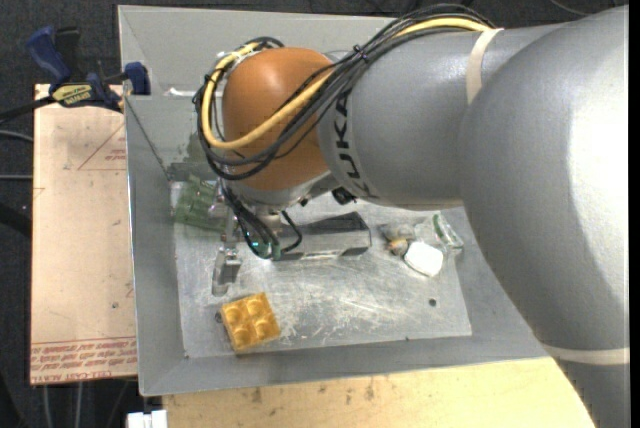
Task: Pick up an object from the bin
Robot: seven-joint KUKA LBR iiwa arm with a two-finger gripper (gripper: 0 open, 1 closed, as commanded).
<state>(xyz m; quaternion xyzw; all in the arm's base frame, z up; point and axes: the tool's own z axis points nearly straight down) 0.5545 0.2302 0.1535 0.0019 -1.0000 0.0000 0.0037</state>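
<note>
Grey arm (480,116) with its orange wrist cover (270,116) reaches in from the right, and the gripper (228,266) hangs low over the left side of the bin (150,246). I cannot tell whether the gripper is spread or pressed together. A yellow studded block (248,321) lies near it, toward the near-left corner.

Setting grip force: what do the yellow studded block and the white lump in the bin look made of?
Yellow block: likely hard moulded plastic with a matte finish, judging by its even round studs. White lump: smooth and rounded, possibly plastic or foam; hard to tell.
</note>
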